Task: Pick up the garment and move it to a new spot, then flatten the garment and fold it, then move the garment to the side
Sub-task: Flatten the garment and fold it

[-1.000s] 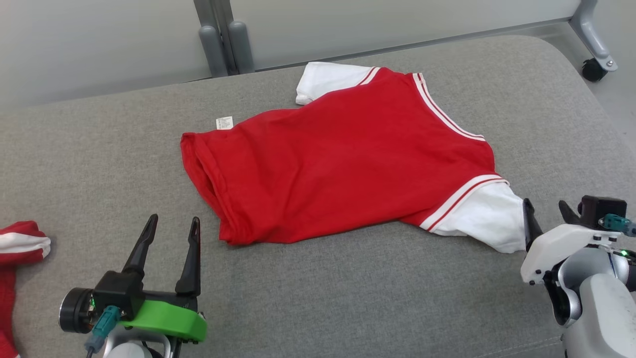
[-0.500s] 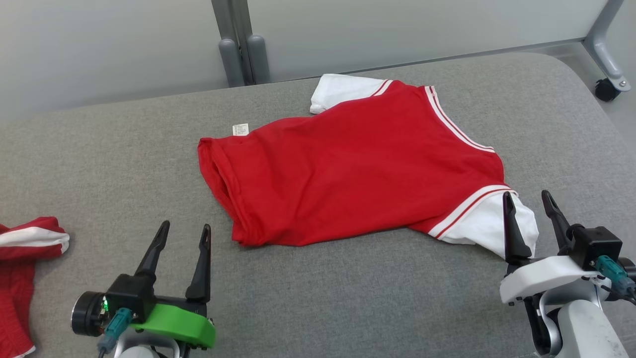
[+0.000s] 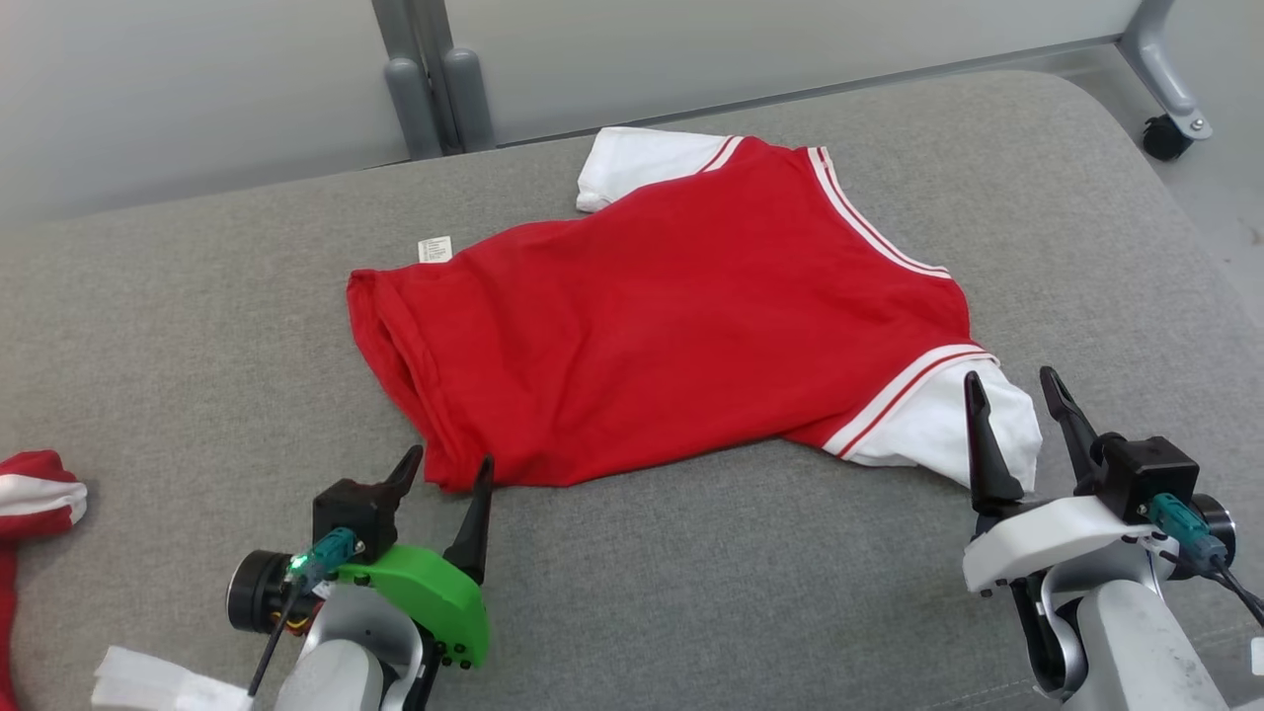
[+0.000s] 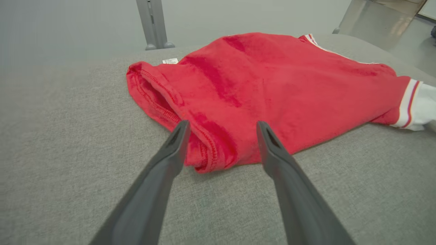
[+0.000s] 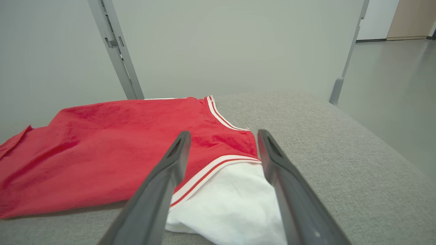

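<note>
— While the left gripper (image 3: 450, 456) hangs with its fingers spread wide, where does the shirt (image 3: 671, 316) lie?
— Flat on the grey cushion (image 3: 691, 592), right ahead of it — the red hem corner sits just at its tips, between them.
— And the right gripper (image 3: 1009, 375)?
— Spread wide too, gripping nothing — the white sleeve (image 3: 918, 434) lies between its fingers. Whether the tips touch cloth, I cannot tell.

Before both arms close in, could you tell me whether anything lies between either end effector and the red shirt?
Nothing visible does. The open left end effector sits at the hem corner of the shirt, the open right end effector at its white sleeve.
</note>
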Robot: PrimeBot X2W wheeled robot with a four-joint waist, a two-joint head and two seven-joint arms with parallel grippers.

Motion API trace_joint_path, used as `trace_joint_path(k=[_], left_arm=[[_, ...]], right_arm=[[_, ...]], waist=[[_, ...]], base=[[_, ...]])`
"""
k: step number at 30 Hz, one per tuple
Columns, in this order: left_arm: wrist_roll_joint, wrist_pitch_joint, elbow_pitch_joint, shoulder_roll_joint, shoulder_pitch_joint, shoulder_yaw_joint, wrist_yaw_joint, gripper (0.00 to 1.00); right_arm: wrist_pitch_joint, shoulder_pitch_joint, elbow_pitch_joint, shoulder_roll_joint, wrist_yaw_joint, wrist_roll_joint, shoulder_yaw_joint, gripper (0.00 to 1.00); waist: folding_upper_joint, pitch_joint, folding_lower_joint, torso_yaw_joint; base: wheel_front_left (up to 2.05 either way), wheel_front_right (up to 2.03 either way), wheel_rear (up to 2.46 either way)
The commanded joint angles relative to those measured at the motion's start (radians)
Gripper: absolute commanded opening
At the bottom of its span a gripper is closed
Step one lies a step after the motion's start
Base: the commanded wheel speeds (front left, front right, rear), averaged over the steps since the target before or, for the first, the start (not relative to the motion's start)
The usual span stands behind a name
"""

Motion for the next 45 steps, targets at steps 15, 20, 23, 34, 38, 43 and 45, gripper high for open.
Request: trace_joint_path(k=[15, 20, 23, 34, 38, 43, 45], left_arm=[[-0.013, 0.064, 0.210, 0.026, -0.132, -0.009, 0.008, 0.00], [-0.024, 0.015, 0.176, 0.023, -0.146, -0.021, -0.005, 0.00], [-0.018, 0.000, 0.110, 0.036, -0.161, -0.036, -0.011, 0.00], [-0.038, 0.153, 0.174, 0.044, -0.415, -0.101, -0.030, 0.00], [-0.052, 0.146, 0.292, 0.024, -0.525, -0.120, -0.034, 0.00], [-0.044, 0.031, 0.432, 0.005, -0.648, -0.144, -0.035, 0.00], [-0.051, -0.023, 0.484, -0.007, -0.679, -0.168, -0.036, 0.00]], right_arm=[[-0.007, -0.024, 0.014, 0.004, -0.001, 0.009, -0.006, 1.00], [-0.007, -0.022, 0.015, 0.005, -0.001, 0.009, -0.006, 1.00], [-0.007, -0.023, 0.016, 0.005, -0.001, 0.009, -0.005, 1.00], [-0.007, -0.076, 0.041, 0.004, -0.001, 0.052, 0.063, 1.00], [-0.007, -0.097, 0.054, 0.005, -0.001, 0.071, 0.087, 1.00], [-0.007, -0.127, 0.057, 0.005, -0.001, 0.095, 0.109, 1.00], [-0.007, -0.133, 0.058, 0.005, -0.001, 0.101, 0.113, 1.00]], waist=[[-0.0001, 0.045, 0.0000, -0.048], [-0.0001, 0.037, 0.0000, -0.023], [-0.0001, 0.035, 0.0000, -0.013], [-0.0001, 0.112, 0.0000, -0.088], [-0.0001, 0.146, 0.0000, -0.138], [-0.0001, 0.188, 0.0000, -0.175], [-0.0001, 0.194, 0.0000, -0.174]], base=[[0.00, 0.00, 0.00], [0.00, 0.00, 0.00], [0.00, 0.00, 0.00], [0.00, 0.00, 0.00], [0.00, 0.00, 0.00], [0.00, 0.00, 0.00], [0.00, 0.00, 0.00]])
